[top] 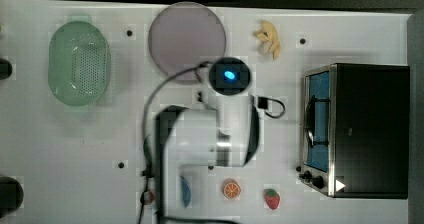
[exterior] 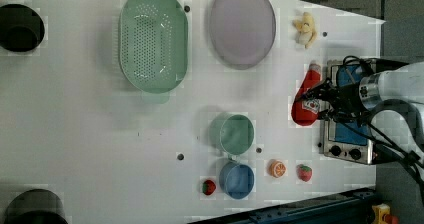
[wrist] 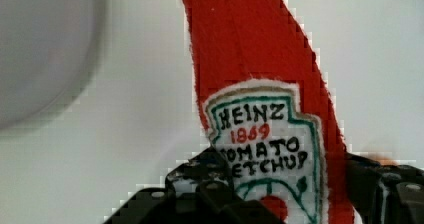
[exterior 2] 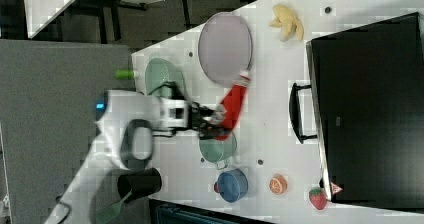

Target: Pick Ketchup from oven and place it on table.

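The ketchup (wrist: 260, 84), a red soft bottle with a white Heinz label, is held between my gripper's (wrist: 295, 184) dark fingers (wrist: 205, 176). The gripper is shut on its lower body. In the left view the ketchup (exterior: 306, 101) hangs tilted with its white cap up, and the gripper (exterior: 322, 103) grips it from the left view's right. The right view shows the ketchup (exterior 2: 231, 106) lifted over the white table (exterior 2: 280, 84), its cap near the purple plate. The oven (top: 367, 129), black-topped with a blue glass door, stands at the top view's right, well apart from my arm (top: 210, 134).
A purple plate (top: 187, 36), a green colander (top: 79, 64) and a banana toy (top: 269, 39) lie along the table's (top: 75, 149) far side in the top view. A green cup (exterior: 232, 133), blue cup (exterior: 237, 180), orange slice (exterior: 277, 168) and strawberries (exterior: 304, 172) sit nearer the left view's bottom.
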Controlling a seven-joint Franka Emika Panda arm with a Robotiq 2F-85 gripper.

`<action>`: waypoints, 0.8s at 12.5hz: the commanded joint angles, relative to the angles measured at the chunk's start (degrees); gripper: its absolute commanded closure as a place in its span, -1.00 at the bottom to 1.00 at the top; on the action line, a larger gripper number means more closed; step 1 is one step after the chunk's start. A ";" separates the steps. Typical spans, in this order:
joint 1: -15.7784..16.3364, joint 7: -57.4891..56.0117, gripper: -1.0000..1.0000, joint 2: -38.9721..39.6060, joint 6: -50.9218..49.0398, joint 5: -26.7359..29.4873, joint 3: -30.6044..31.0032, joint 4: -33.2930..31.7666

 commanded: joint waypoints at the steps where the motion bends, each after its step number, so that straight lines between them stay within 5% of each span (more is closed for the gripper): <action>1: -0.51 1.18 -0.29 1.91 6.18 0.23 1.11 -2.90; 5: -0.33 1.26 -0.29 7.95 21.15 0.23 1.09 -7.02; 9: -0.27 1.45 -0.98 10.25 27.51 0.24 1.26 -8.53; 10: -0.28 1.45 -1.00 9.66 26.90 0.24 1.25 -8.67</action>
